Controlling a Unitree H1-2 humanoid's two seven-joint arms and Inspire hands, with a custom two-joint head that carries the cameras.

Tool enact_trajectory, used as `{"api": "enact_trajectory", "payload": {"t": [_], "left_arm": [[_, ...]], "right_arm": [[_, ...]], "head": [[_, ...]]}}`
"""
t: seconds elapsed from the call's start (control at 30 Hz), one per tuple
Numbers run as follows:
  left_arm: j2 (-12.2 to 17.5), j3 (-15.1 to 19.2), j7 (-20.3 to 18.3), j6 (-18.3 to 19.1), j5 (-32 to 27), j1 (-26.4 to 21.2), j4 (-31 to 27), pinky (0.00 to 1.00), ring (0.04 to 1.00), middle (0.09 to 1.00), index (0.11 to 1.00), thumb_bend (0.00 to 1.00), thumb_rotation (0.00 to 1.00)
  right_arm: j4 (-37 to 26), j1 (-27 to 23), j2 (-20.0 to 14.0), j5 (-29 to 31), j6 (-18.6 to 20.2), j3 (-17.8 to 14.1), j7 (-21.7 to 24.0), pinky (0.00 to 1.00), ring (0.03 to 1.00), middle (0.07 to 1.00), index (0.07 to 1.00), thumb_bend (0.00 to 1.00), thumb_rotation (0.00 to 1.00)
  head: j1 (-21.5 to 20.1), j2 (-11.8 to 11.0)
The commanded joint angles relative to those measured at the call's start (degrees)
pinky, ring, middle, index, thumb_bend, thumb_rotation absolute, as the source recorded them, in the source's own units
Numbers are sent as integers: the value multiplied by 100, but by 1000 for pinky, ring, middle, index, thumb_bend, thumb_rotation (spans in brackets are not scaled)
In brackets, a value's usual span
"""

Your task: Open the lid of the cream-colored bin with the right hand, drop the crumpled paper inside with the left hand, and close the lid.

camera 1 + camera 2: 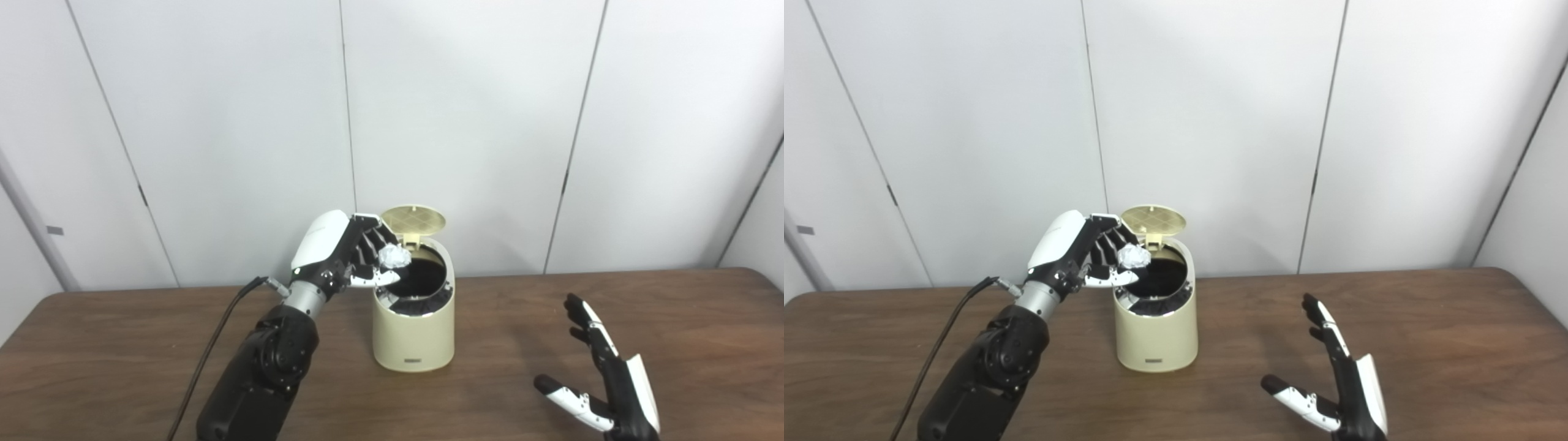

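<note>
Cream-colored bin is set mid-table toward the far edge, lid tipped up at its back. Crumpled paper is grasped by the left hand over the bin's open mouth. Right hand is held released, fingers spread, near the front edge, well apart.

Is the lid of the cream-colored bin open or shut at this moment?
Open. The round cream lid stands tilted up at the back of the cream-colored plastic bin, and the dark inside shows below it.
</note>
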Motion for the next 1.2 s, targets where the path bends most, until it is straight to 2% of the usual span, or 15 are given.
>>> {"api": "enact_trajectory", "payload": {"t": [0.0, 0.23, 0.57, 0.9, 1.17], "left_arm": [[-38, -34, 78, -134, -16, -328, -40, 285, 409, 471, 502, 502, 0], [-82, -105, 185, -208, -2, -338, 48, 279, 404, 464, 505, 502, 0], [-116, -132, 115, -84, -59, -332, 30, 294, 412, 466, 518, 502, 0], [-60, -119, -206, 93, -271, -310, -140, 416, 471, 474, 505, 519, 0], [-24, -139, -263, 110, -277, -299, -244, 443, 487, 471, 513, 522, 0]], "right_arm": [[258, 118, 343, -34, -150, 178, -102, 852, 899, 902, 911, 937, 688], [237, 117, 373, -50, -136, 181, -112, 838, 897, 903, 915, 945, 687], [213, 119, 405, -79, -130, 162, -93, 839, 897, 903, 912, 935, 691], [246, 107, 389, -81, -188, 154, -103, 841, 895, 902, 911, 943, 692], [216, 124, 367, -86, -172, 151, -103, 849, 897, 899, 913, 948, 693]], "head": [[-5, -4], [-43, 5], [-57, 19], [-51, 19], [-35, 29]]}}
